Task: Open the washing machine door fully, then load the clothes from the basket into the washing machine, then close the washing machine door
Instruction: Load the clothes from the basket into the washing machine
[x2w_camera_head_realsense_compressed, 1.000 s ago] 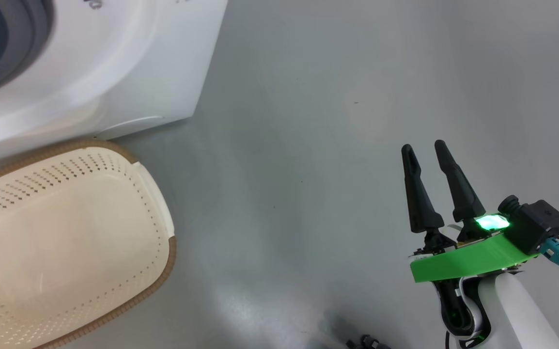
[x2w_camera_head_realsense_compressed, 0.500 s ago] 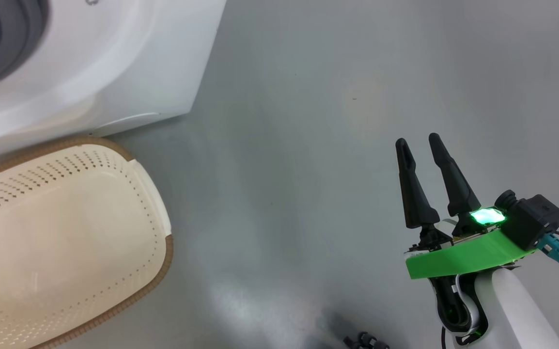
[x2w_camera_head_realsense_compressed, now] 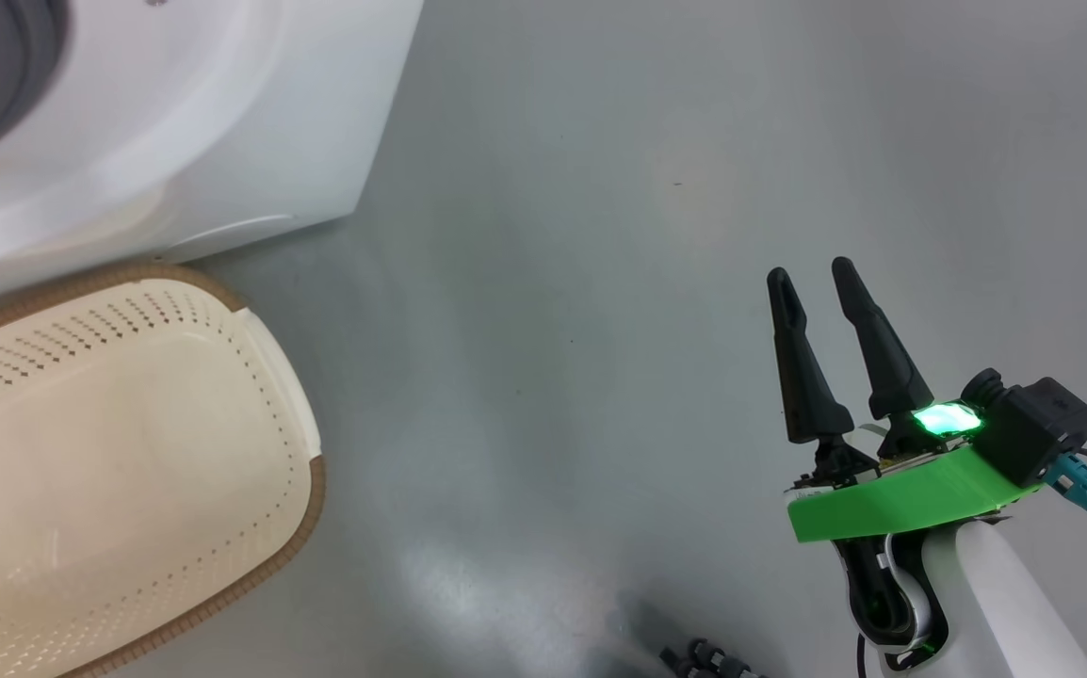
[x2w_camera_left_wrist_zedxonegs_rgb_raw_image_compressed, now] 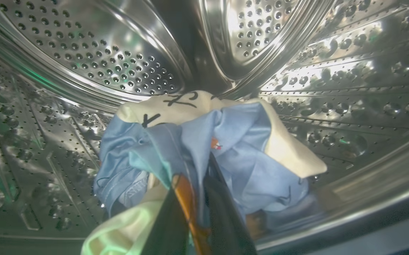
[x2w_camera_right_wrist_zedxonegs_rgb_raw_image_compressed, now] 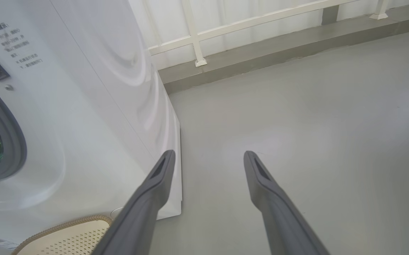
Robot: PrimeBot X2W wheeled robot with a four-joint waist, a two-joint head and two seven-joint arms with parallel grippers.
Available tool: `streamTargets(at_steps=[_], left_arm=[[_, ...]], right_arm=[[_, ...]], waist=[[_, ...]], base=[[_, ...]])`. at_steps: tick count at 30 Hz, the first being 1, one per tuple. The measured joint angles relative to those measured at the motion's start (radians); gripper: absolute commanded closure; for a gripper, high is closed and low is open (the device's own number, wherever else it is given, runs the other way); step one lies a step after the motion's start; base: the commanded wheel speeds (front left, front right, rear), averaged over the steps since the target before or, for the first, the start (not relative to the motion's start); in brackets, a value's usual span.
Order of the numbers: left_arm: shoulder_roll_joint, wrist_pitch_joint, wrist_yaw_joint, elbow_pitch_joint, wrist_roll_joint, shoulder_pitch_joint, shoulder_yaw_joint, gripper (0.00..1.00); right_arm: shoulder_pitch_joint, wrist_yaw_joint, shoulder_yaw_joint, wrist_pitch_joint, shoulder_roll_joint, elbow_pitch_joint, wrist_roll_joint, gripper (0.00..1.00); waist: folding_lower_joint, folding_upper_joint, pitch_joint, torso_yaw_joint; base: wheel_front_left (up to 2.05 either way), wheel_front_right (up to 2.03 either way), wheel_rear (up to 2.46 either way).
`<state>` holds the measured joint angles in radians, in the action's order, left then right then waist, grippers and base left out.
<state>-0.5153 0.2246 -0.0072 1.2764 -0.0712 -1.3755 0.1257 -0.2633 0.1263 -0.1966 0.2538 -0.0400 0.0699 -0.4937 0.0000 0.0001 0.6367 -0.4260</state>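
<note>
**Clothes clamped inside drum**

The left gripper point(x2w_camera_left_wrist_zedxonegs_rgb_raw_image_compressed: 194, 170) is closed on the clothes point(x2w_camera_left_wrist_zedxonegs_rgb_raw_image_compressed: 240, 141), which are held inside the perforated steel drum point(x2w_camera_left_wrist_zedxonegs_rgb_raw_image_compressed: 84, 53) of the washing machine point(x2w_camera_head_realsense_compressed: 223, 113). The right gripper point(x2w_camera_head_realsense_compressed: 810, 273) is spread apart over the grey floor point(x2w_camera_head_realsense_compressed: 553, 282), well apart from the basket point(x2w_camera_head_realsense_compressed: 314, 490) set just beside the machine.

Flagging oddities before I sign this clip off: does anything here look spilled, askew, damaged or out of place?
Nothing stands out. The clothes sit inside the drum, pinched in the shut left gripper; the basket stands upright on the floor beside the washing machine, its visible part empty; the right gripper hangs open above the floor.
</note>
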Motion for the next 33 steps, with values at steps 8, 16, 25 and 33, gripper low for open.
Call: streamTargets(at_steps=[8,16,25,33], left_arm=[[0.008,-0.1,-0.022,0.021,-0.008,-0.001,0.013,0.0],[0.043,-0.152,-0.037,0.027,-0.057,0.0,0.001,0.0],[0.092,-0.058,-0.057,0.029,-0.122,0.043,-0.034,0.0],[0.137,0.016,-0.082,0.021,-0.177,0.12,-0.064,0.0]], right_arm=[[-0.001,0.0,0.002,0.0,0.0,0.0,0.0,0.0],[-0.001,0.0,0.007,0.0,0.0,0.002,0.0,0.0],[0.0,0.0,0.016,0.0,0.0,0.005,0.013,0.0],[0.0,0.0,0.037,0.0,-0.001,0.01,0.032,0.0]], waist=[[0.0,0.0,-0.01,0.007],[-0.0001,0.0,-0.046,0.024],[-0.0001,0.0,-0.09,0.052],[-0.0001,0.0,-0.137,0.082]], base=[[0.0,0.0,0.0],[0.0,0.0,0.0],[0.0,0.0,0.0],[0.0,0.0,0.0]])
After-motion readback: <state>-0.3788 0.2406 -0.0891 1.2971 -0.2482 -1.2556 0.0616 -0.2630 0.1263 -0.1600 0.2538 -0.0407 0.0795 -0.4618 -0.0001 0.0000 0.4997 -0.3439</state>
